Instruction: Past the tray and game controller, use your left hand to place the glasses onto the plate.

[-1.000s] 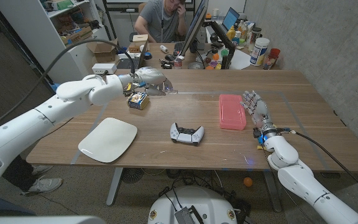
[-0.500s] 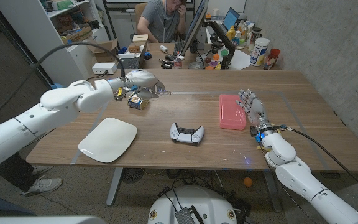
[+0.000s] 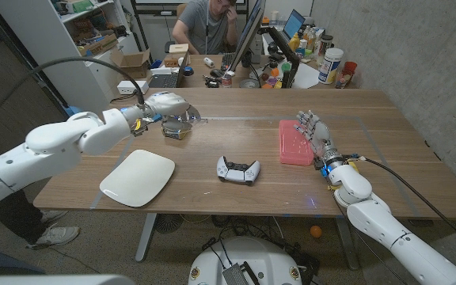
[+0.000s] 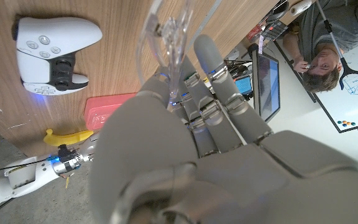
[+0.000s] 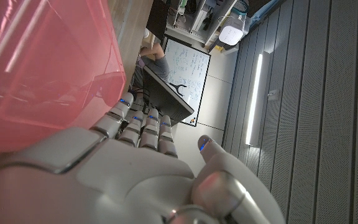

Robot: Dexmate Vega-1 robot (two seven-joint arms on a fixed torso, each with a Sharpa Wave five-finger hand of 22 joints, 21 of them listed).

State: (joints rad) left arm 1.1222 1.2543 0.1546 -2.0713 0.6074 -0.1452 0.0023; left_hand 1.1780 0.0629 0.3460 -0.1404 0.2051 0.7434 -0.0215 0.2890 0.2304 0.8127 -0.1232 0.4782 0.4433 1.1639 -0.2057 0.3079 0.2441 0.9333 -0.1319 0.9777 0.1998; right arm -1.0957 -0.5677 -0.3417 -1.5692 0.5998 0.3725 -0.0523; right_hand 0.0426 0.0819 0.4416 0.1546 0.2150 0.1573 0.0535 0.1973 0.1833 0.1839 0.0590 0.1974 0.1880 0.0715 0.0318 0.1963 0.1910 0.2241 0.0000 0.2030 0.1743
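Since the earlier frame, we note the glasses (image 3: 190,119) have travelled leftward with our left hand (image 3: 167,107), whose fingers are closed round the clear frame; it juts out past the fingertips (image 4: 205,56), above the table (image 3: 370,111) and beyond the white plate (image 3: 138,177). Game controller (image 3: 237,169) lies mid-table. Our right hand (image 3: 313,133), fingers apart and holding nothing, stands just beside the pink tray (image 3: 294,142).

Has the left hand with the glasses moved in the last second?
Yes. The left hand holding the glasses has drawn back toward the robot's left, nearer the plate.
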